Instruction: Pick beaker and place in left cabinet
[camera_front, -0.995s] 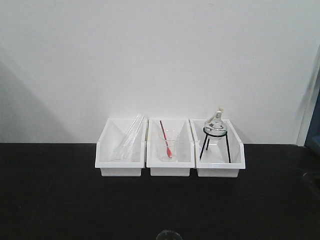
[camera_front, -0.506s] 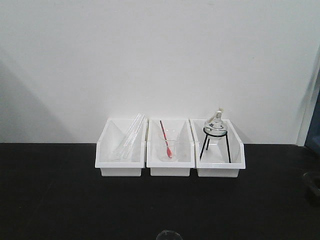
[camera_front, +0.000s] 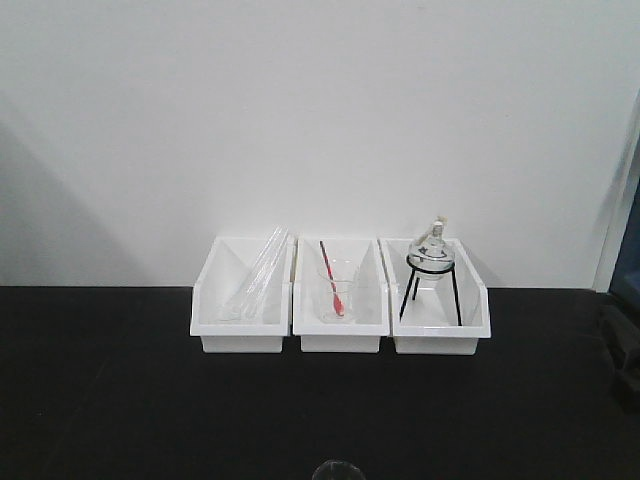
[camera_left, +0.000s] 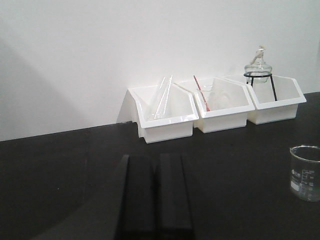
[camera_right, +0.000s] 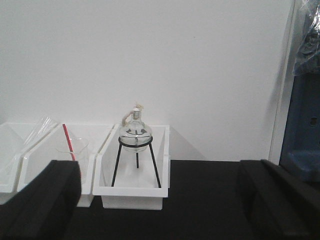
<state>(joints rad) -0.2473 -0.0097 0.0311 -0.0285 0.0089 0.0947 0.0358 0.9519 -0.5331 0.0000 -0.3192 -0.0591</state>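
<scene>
Left wrist-mounted view gives me the nearest read: the left fingers (camera_left: 140, 195) lie pressed together with only a seam between them. They hold nothing and sit well above the black surface (camera_left: 60, 165). The beaker (camera_left: 304, 173) stands upright on that surface off to their right, apart from them, and looks empty, with its printed markings facing me. In the front-facing view only its rim shows, centred at the bottom edge. The right fingers (camera_right: 45, 200) are spread wide with nothing between them, and their camera does not see the beaker.

Farther back, three white bins (camera_left: 165, 122) sit in a row against the wall (camera_left: 75, 60). They hold glass tubes (camera_left: 164, 95), a second beaker with a red rod (camera_left: 206, 97) and a flask on a black tripod (camera_left: 258, 70); none is my target. The left cabinet is in no view.

I judge this to be the reach. I would open the left fingers first, swing right, and come in level so they straddle the glass wall below the rim. Then I would close gently, since smooth glass slips and tips easily, and lift straight up before turning toward the cabinet.
</scene>
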